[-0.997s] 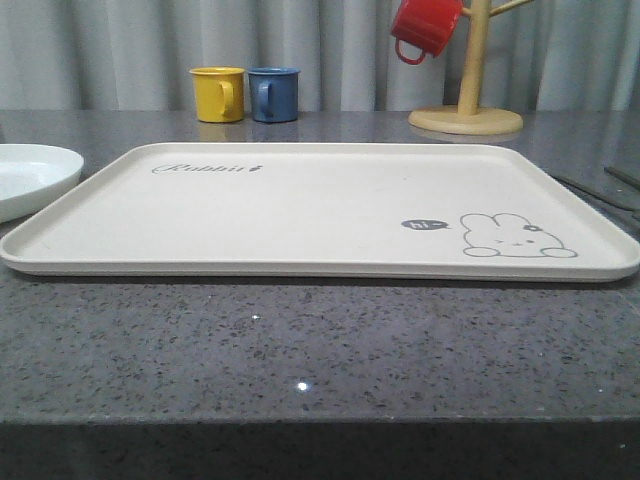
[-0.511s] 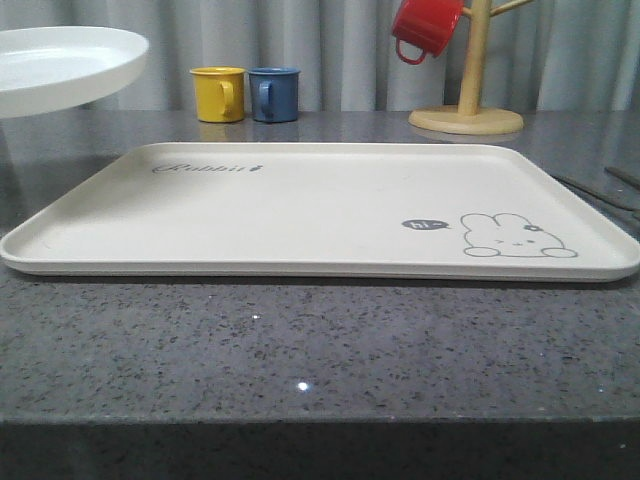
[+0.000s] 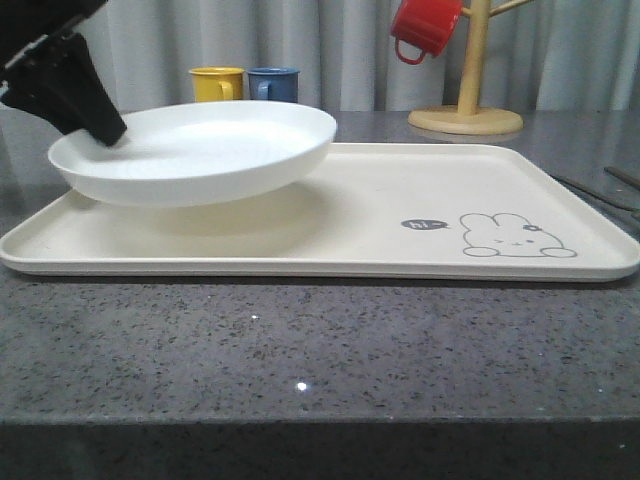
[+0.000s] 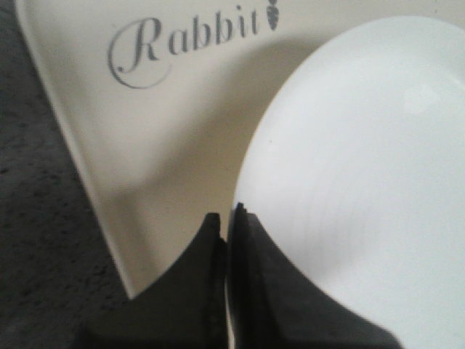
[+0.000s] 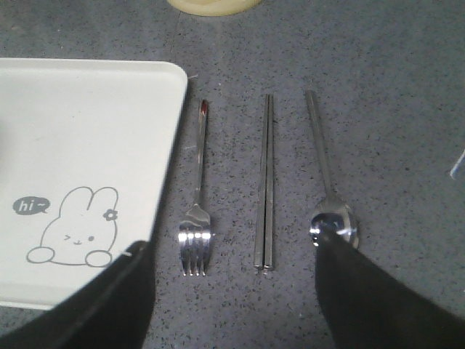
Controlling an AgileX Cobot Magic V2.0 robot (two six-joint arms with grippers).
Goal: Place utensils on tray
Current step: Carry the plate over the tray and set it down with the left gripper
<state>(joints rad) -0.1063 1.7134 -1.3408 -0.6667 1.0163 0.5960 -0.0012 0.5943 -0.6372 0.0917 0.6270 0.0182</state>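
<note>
The cream tray [image 3: 420, 180] with the rabbit drawing lies in the middle of the counter. My left gripper [image 3: 88, 105] is shut on the rim of a round white plate [image 3: 200, 150] and holds it just above the tray's left half. In the left wrist view the pinched plate [image 4: 363, 182] hangs over the tray [image 4: 167, 138] near its "Rabbit" script, with the gripper [image 4: 227, 222] on the rim. To the right of the tray [image 5: 80, 131] a fork [image 5: 197, 218], chopsticks [image 5: 267, 182] and a spoon [image 5: 328, 203] lie side by side on the counter. My right gripper [image 5: 234, 247] hovers open above them.
A yellow mug [image 3: 217, 90] and a blue mug [image 3: 275, 85] stand behind the tray. At the back right a red mug [image 3: 425, 28] hangs on a wooden mug tree [image 3: 468, 100]. Its base [image 5: 214, 6] lies just beyond the utensils' handles.
The white plate rose from the counter at the left and moved right over the tray. My left gripper came into the front view with it.
</note>
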